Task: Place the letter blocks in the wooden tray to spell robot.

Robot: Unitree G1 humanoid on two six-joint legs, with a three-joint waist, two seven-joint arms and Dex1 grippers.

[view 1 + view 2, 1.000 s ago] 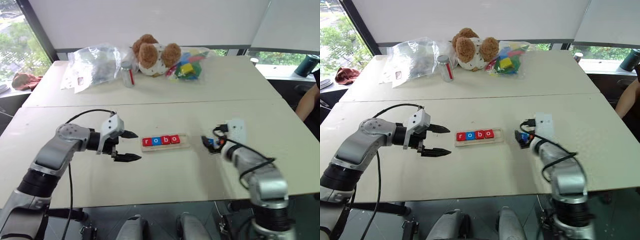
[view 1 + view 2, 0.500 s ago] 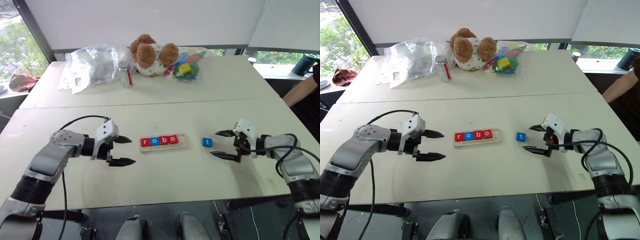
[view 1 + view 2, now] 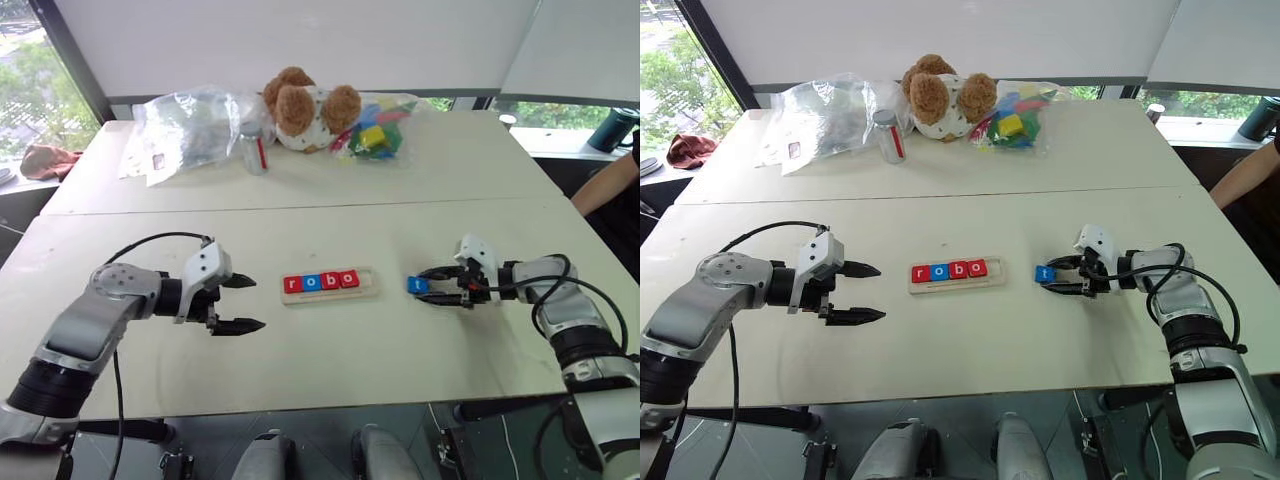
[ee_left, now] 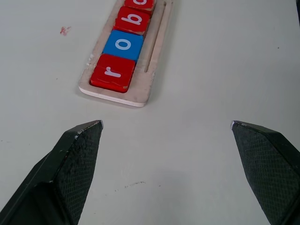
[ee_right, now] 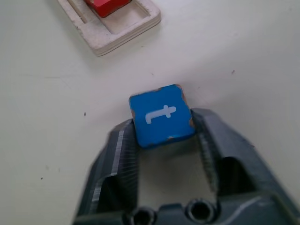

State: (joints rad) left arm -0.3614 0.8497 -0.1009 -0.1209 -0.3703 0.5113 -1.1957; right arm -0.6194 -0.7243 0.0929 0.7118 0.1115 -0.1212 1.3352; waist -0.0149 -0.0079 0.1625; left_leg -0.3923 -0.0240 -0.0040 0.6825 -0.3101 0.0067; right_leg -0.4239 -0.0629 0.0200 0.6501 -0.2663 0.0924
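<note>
A teddy bear [image 3: 303, 108] and bags [image 3: 190, 128] sit at twelve o'clock. The tray [image 3: 331, 285] lies crosswise. Right gripper [image 5: 164, 140] pinches the t block [image 5: 161, 115]; left gripper [image 3: 244, 303] gapes.

White lowercase letters r, o, b, o on red and blue square tiles [image 3: 320, 281]; the blue square tile [image 5: 162, 115] between the right gripper's [image 5: 164, 140] fingers reads t.

Wooden tray [image 5: 123, 26] partly cropped

Bright, even daylight comes from the windows [image 3: 25, 95] behind the tabletop [image 3: 330, 355]. Shadows beneath both arms are soft and pale. The white blinds [image 3: 300, 45] show no glare. The right pincer's fingers look slightly soft up close.
</note>
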